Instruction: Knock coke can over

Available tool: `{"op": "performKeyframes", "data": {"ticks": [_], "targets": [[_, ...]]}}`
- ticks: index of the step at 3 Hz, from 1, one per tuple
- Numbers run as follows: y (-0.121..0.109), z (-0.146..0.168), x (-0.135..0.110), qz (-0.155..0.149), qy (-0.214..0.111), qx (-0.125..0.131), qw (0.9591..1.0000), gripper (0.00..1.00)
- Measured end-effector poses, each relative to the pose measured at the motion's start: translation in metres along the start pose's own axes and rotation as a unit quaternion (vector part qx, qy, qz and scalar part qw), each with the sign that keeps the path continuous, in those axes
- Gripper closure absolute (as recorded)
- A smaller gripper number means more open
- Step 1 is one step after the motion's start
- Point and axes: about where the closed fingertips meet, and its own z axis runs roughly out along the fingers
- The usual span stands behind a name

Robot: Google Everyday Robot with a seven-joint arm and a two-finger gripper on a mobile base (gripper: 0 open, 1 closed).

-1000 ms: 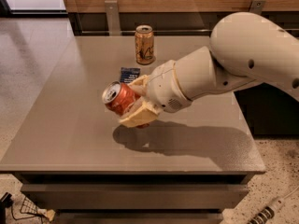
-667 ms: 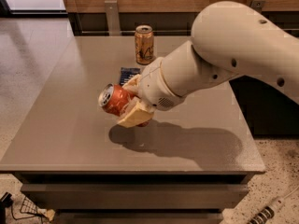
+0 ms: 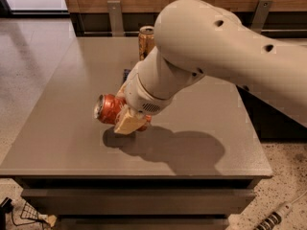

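The coke can [image 3: 108,109] is red with a silver top. It is tipped on its side near the middle of the grey table [image 3: 57,128], top facing left, low over the surface or on it. My gripper [image 3: 125,115] is around the can's middle, with one beige finger [image 3: 128,123] in front of the can and the other hidden behind it. It looks shut on the can. My big white arm [image 3: 216,51] reaches in from the right and the can's bottom end shows past my finger.
A gold-brown can [image 3: 146,41] stands upright at the back of the table, partly behind my arm. A small blue object [image 3: 126,74] peeks out beside my wrist. The table's front edge is close below, and a wooden wall runs along the back.
My arm has swung forward and left, now covering more of the table. The coke can has moved a little left and down with the gripper, still tipped on its side.
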Motion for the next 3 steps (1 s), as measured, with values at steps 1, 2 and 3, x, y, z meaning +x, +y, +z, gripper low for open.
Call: {"op": "performKeyframes", "data": {"ticks": [1, 2, 3], "targets": [[0.004, 0.018, 0.003, -0.013, 0.035, -0.012, 0.9993, 1.00], [0.009, 0.033, 0.014, -0.014, 0.074, -0.023, 0.9969, 1.00], [0.012, 0.050, 0.018, -0.016, 0.097, -0.039, 0.9944, 1.00]]}}
